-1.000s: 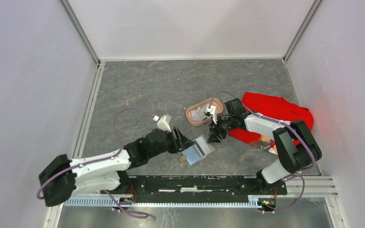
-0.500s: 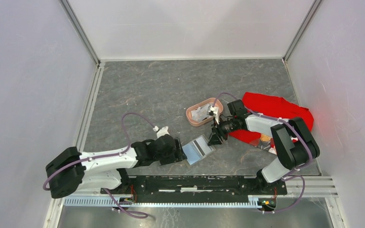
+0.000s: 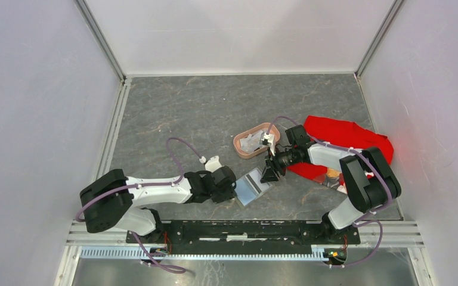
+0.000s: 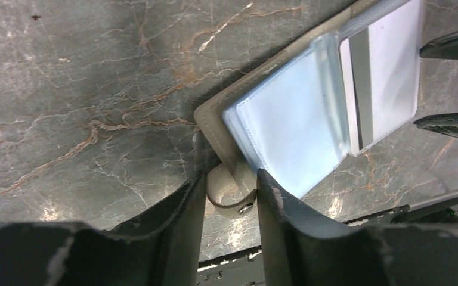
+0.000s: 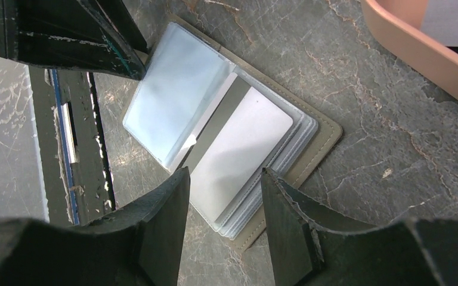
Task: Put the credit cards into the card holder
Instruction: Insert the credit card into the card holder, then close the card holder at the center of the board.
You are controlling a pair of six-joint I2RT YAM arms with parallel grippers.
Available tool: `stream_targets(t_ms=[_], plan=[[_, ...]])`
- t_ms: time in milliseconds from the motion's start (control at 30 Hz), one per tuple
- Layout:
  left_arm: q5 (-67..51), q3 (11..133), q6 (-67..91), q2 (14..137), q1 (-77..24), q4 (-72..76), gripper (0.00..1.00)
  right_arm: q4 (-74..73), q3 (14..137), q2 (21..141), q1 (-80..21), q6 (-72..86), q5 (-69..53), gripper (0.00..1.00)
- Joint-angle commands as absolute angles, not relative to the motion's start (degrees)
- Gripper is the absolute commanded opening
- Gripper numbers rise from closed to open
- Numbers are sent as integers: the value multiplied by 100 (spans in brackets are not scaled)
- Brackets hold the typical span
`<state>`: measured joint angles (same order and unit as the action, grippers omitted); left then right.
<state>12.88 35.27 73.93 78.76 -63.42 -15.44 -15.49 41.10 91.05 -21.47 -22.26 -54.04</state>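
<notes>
The olive-grey card holder (image 3: pixel 251 186) lies flat and open on the tabletop, clear sleeves up, its stud tab (image 4: pixel 229 190) between my left fingers (image 4: pixel 179 220). One whitish credit card (image 5: pixel 241 158) with a dark stripe sits in a sleeve. Other pale cards (image 3: pixel 250 143) lie apart at its twelve o'clock.

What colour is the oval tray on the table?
The tray is salmon pink; the top external view shows it best.

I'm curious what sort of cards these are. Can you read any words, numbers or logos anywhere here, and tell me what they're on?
None: no word, number or logo can be read in any view.
The card in the open card holder: plain pale face with a dark stripe, no print.
The cards in the pink tray: dark marks, too small to read.
</notes>
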Motion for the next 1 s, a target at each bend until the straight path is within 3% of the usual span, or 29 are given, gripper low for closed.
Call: stream_targets(t_ms=[0,100,267,600,967], plan=[[1426,3590,7586,7957,-6368,-1811,38,-1509,4234,9124,-2127,-2250,-5534,54],[1550,3600,7458,7741,-6359,-1877,29,-1514,4236,9133,-2135,-2250,-5546,54],[1803,3564,7151,7305,-6325,-1821,26,-1504,4239,9110,-2125,-2250,-5602,54],[1447,2728,6316,6559,-5929,-290,3,-1052,4018,9088,-1620,-1600,-5560,59],[745,2788,5541,5892,-5258,65,3,-1020,4043,9165,-1508,-1437,-5382,55]])
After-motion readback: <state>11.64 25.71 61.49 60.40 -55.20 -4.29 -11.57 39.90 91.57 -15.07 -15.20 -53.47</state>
